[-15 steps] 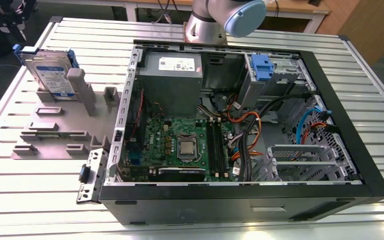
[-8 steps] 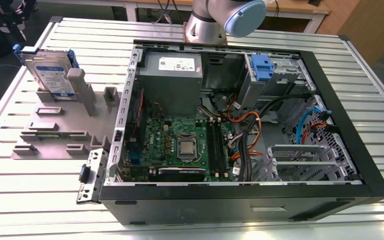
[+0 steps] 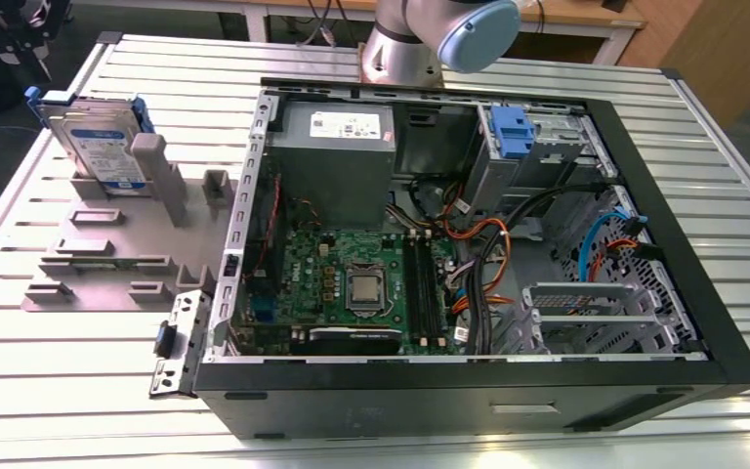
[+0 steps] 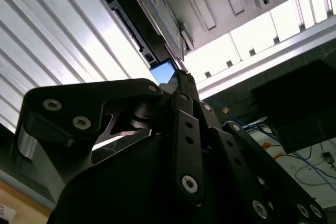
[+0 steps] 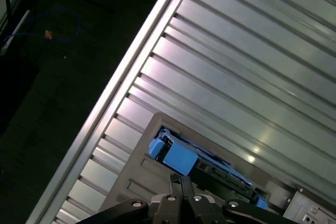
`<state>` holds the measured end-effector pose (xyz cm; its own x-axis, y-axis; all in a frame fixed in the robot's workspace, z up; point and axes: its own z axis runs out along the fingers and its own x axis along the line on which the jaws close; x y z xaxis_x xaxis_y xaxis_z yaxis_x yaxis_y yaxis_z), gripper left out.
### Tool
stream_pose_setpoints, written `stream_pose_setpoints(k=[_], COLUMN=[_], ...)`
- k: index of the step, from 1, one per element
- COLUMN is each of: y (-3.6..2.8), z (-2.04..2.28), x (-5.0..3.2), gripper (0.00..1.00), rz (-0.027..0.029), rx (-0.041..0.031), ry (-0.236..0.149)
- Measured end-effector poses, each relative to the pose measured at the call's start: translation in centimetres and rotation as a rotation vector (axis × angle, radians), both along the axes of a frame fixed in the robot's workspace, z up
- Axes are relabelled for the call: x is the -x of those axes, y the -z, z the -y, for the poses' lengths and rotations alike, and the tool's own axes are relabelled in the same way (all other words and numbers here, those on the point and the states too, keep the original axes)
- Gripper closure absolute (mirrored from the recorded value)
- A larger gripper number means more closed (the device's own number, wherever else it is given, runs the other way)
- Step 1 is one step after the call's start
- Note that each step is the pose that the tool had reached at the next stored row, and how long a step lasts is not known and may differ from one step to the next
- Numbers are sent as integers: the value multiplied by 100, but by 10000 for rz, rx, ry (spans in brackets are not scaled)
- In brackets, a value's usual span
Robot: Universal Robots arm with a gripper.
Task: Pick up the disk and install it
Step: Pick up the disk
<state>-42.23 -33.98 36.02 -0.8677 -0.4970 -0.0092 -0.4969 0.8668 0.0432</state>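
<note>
Standing upright in grey holder (image 3: pixel 114 256): flat silver blue-framed disk (image 3: pixel 99 147).

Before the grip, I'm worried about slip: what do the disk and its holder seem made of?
Disk: silver body, likely bare metal with a faint sheen, under a white-and-blue paper-like label; its blue bracket looks like matte moulded plastic. Holder: uniform dull grey, probably plastic, possibly printed.

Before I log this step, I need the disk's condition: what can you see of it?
The disk is a flat silver rectangle with a white-and-blue label, framed by a blue plastic bracket. It stands on edge, slightly tilted, in the grey holder on the slatted table, at the exterior view's left of the open computer case. Only the holder touches it.
</note>
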Motion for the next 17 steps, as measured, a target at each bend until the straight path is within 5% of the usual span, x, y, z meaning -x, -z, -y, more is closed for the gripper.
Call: stream_pose_setpoints(k=[12,17], y=[1,17], z=[0,-6], x=[1,11], gripper=[89,89], rz=[0,-1], rx=[1,14], ry=[-1865,-2024])
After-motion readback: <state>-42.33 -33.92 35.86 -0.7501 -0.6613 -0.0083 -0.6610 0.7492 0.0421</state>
